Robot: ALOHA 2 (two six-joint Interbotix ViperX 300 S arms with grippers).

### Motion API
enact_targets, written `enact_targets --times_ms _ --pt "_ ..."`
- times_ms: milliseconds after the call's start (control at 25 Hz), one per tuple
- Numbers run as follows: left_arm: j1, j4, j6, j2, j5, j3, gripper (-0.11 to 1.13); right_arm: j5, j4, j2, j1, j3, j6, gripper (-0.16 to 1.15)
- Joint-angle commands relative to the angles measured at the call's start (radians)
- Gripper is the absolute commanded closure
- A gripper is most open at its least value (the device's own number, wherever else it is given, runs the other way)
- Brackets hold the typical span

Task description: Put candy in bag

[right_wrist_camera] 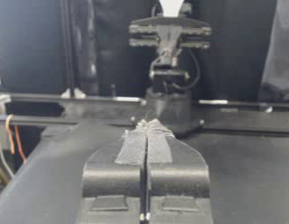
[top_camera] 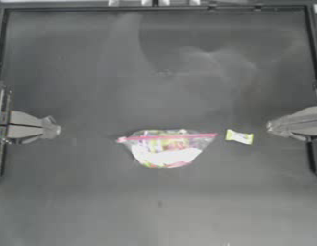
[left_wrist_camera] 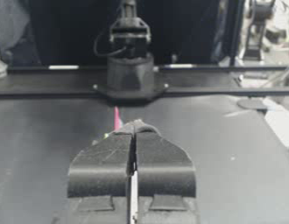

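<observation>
Both grippers, left [top_camera: 52, 129] at mid-left and right [top_camera: 271, 126] at mid-right, sit with jaws closed and empty, while the candy [top_camera: 238, 137] lies just right of the bag [top_camera: 166, 147] at centre.

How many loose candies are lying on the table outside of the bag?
1. The candy lies on the table just beside the bag, on the side of the right hand. No others show; one could hide under the bag.
</observation>
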Motion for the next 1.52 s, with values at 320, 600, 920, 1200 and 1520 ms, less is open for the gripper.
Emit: enact_targets --times_ms 320,600,920,1200,1520 --pt "-0.002 0.015 0.044 -0.017 0.005 -0.008 0.95 -0.023 -0.002 0.000 0.000 0.009 0.006 0.89" --pt "-0.003 0.014 0.044 -0.009 0.037 -0.011 0.28 -0.023 -0.017 -0.002 0.000 0.009 0.000 0.48" --pt "0.009 0.012 0.044 0.005 0.095 -0.017 0.05 -0.017 -0.034 -0.003 0.000 -0.011 0.003 -0.04" --pt "0.060 0.014 0.044 0.067 0.153 -0.026 0.00 0.181 -0.011 0.031 -0.009 -0.123 0.009 -0.01" --pt "0.104 0.014 0.046 0.141 0.166 -0.026 0.00 0.486 0.008 0.190 -0.052 -0.331 0.011 -0.01"
